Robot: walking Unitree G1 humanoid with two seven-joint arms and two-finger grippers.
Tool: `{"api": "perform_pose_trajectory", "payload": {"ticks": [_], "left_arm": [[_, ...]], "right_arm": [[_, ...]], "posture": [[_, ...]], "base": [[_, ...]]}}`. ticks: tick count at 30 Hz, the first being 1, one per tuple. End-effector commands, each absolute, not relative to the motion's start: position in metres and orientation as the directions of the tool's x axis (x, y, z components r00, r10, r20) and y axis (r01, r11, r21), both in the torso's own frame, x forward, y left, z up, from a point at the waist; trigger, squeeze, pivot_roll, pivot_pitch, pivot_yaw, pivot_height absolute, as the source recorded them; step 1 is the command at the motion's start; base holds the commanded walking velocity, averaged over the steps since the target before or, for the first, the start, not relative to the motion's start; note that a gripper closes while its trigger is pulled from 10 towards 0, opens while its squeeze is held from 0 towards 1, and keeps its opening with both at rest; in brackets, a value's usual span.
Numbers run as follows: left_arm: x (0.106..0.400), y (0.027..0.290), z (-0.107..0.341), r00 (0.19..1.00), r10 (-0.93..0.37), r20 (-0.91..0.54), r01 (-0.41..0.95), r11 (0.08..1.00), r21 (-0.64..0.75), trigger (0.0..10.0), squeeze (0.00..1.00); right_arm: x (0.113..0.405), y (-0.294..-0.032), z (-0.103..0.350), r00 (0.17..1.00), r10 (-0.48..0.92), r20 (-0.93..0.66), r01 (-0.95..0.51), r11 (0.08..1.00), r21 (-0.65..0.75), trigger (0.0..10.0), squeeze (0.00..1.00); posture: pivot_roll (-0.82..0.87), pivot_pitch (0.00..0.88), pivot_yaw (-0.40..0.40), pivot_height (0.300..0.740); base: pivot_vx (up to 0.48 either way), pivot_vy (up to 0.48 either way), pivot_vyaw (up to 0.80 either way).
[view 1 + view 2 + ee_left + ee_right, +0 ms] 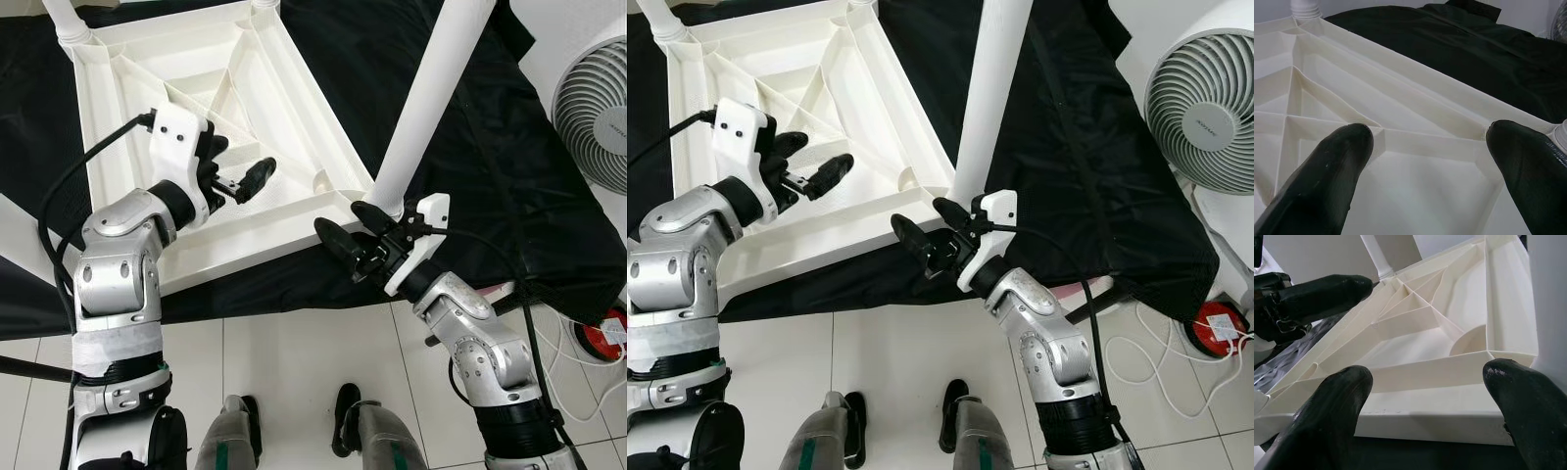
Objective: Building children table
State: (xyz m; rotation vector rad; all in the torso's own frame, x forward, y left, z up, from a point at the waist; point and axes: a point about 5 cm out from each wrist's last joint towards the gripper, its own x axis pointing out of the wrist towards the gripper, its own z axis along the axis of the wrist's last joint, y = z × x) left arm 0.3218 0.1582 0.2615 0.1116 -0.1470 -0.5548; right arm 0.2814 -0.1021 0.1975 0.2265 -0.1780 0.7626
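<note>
Tabletop (245,127) of white plastic lies upside down on a black sheet (470,176) spread over a table, its ribbed underside facing up with diagonal braces running between the corners. White legs stand in two far corner sockets: one at the far left (67,22), another at the far middle (263,4), each seen only at its base. A third leg (426,98) rises tilted from the near right corner, its ribbed foot (377,211) sitting at the socket there.

The left gripper (240,168) hovers over the inside of the tabletop near its middle, fingers spread apart and holding nothing; in the left wrist view the two black fingertips (1337,166) frame the bare ribs below them. The right gripper (351,235) sits at the near right corner of the tabletop, just beside the foot of the tilted leg. Its fingers are also spread, one on each side of the corner rim in the right wrist view, with the leg's white surface (1550,303) just beside one fingertip (1525,401); whether that finger touches the leg I cannot tell.

A white fan (593,113) stands to the right beyond the sheet. A red object (602,338) with white cable lies on the tiled floor (294,392) near the right arm. The robot's own feet (294,426) show on the tiles below.
</note>
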Motion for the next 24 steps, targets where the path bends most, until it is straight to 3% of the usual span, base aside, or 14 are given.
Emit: {"api": "perform_pose_trajectory", "payload": {"ticks": [1,11,16,18,21,24], "left_arm": [[0.329,0.173,0.257,0.958,-0.268,0.104,0.26,0.962,0.081,10.0,0.0],[0.334,0.174,0.252,0.966,-0.251,0.068,0.248,0.968,0.048,10.0,0.0],[0.335,0.174,0.253,0.965,-0.254,0.07,0.25,0.967,0.056,10.0,0.0],[0.336,0.175,0.255,0.964,-0.256,0.072,0.251,0.966,0.064,10.0,0.0],[0.338,0.177,0.256,0.964,-0.254,0.072,0.249,0.966,0.067,10.0,0.0],[0.34,0.179,0.257,0.965,-0.252,0.072,0.247,0.966,0.071,10.0,0.0]], "right_arm": [[0.281,-0.101,0.192,0.72,0.655,0.229,-0.691,0.709,0.142,10.0,0.0],[0.282,-0.102,0.189,0.726,0.648,0.232,-0.684,0.714,0.146,10.0,0.0],[0.275,-0.095,0.19,0.664,0.706,0.246,-0.745,0.653,0.136,10.0,0.0],[0.26,-0.092,0.187,0.573,0.786,0.232,-0.818,0.562,0.119,10.0,0.0],[0.25,-0.096,0.182,0.519,0.831,0.201,-0.855,0.509,0.104,10.0,0.0],[0.247,-0.102,0.179,0.519,0.836,0.18,-0.855,0.511,0.094,10.0,0.0]], "posture": [[-0.02,0.156,0.011,0.74],[-0.02,0.132,0.013,0.74],[-0.01,0.126,0.012,0.74],[-0.01,0.13,0.017,0.74],[-0.02,0.132,0.018,0.74],[-0.02,0.136,0.021,0.74]], "base": [[0.0,0.0,0.0],[0.0,0.0,0.0],[0.0,0.0,0.0],[0.0,0.0,0.0],[0.0,0.0,0.0],[0.0,0.0,0.0]]}}
